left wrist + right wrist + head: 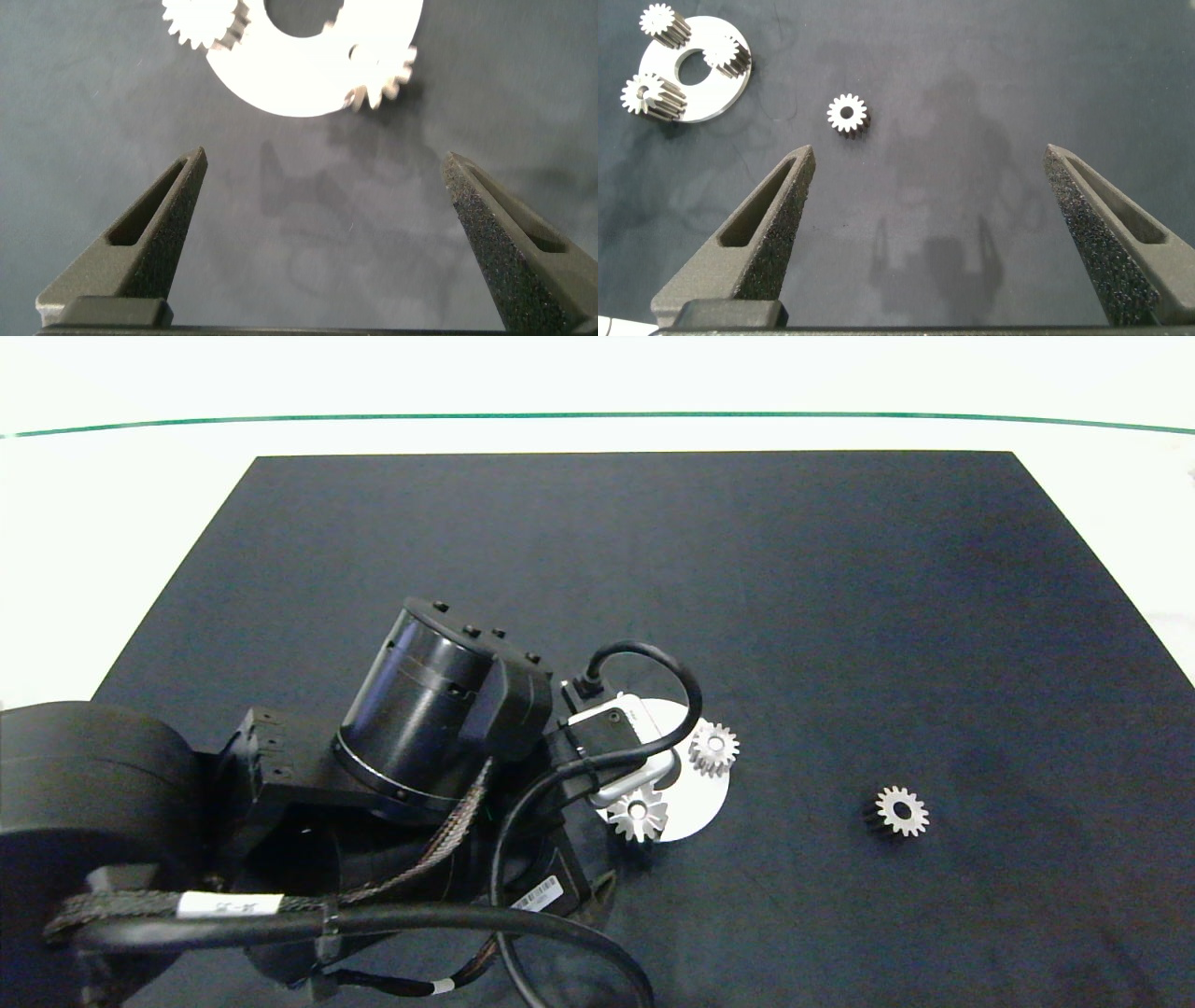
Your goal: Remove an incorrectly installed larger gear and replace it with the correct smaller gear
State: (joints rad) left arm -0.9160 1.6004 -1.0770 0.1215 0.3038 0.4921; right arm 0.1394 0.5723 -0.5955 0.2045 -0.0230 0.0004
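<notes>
Three gears on disc (710,89), apparently; one smaller gear (902,811) apart

— Is any writing to be made out on the left arm (280,784)?

— A white tag (229,903) is wrapped round the braided cable (121,907); characters are printed on it, but they cannot be read. A white barcode sticker (537,893) is fixed lower on the arm; its small print cannot be read either.

— And on the dark mat (747,569)?

— No text or sign is seen there.
</notes>
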